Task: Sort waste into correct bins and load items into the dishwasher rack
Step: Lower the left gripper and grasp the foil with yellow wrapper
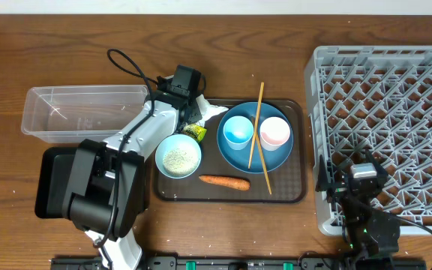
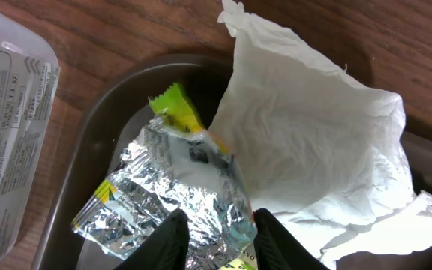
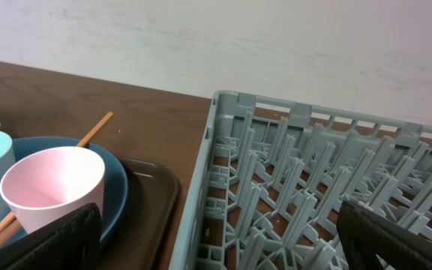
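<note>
The crumpled silver wrapper (image 2: 178, 180) with a green-yellow label lies in the back left corner of the brown serving tray (image 1: 291, 191). My left gripper (image 2: 222, 240) is part open around it, foil between the fingers. The wrapper also shows in the overhead view (image 1: 195, 132). The pale blue bowl (image 1: 178, 156) holds rice. The carrot (image 1: 225, 181) lies at the tray's front. The blue plate (image 1: 255, 159) carries the light blue cup (image 1: 238, 130), the white-pink cup (image 1: 274, 133) and two chopsticks (image 1: 256, 120). My right gripper (image 3: 220, 240) is open over the left edge of the grey rack (image 1: 388, 112).
A white paper napkin (image 2: 306, 142) lies against the wrapper on its right. The clear tub (image 1: 81, 112) stands left of the serving tray. The black tray (image 1: 51, 180) lies in front of it, partly under my left arm's base.
</note>
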Controlling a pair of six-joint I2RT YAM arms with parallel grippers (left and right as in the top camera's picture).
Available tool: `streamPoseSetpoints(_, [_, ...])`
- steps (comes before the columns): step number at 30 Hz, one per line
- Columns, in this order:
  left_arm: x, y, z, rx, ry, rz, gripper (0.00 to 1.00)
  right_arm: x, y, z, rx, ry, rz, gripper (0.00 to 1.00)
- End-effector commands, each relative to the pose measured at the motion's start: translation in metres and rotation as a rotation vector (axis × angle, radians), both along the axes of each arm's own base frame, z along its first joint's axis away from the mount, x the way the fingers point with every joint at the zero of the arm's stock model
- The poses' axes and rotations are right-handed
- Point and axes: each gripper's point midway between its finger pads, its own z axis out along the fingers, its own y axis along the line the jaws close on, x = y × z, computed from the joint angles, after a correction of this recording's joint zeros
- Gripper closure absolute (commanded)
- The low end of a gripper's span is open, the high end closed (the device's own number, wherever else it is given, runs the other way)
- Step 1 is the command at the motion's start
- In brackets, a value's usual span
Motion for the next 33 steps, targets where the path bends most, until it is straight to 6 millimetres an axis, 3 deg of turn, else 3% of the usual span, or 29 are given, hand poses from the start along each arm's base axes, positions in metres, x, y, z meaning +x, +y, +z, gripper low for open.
streamPoseSetpoints(1, [-0.005, 0.002, -0.009, 0.011, 0.023, 0.008, 0.69, 0.000, -0.001, -0.001, -0.011, 0.003, -0.002, 0.01])
streamPoseSetpoints(19, [-0.007, 0.003, -0.011, 0.017, 0.034, 0.005, 0.70, 0.000, -0.001, -0.001, -0.011, 0.003, -0.002, 0.01])
streamPoseSetpoints(21, [-0.007, 0.003, -0.011, 0.017, 0.034, 0.005, 0.75, 0.000, -0.001, -0.001, -0.011, 0.003, -0.002, 0.01])
streamPoseSetpoints(24, [-0.007, 0.003, -0.010, 0.016, 0.033, 0.005, 0.94, 0.000, -0.001, -0.001, -0.011, 0.003, -0.002, 0.01])
streamPoseSetpoints(29, [-0.005, 0.003, -0.005, 0.015, 0.021, -0.003, 0.94, 0.000, -0.001, -0.001, -0.011, 0.003, -0.002, 0.01])
streamPoseSetpoints(33, [-0.006, 0.003, 0.015, 0.006, -0.011, -0.008, 0.94, 0.000, -0.001, -0.001, -0.011, 0.003, -0.002, 0.01])
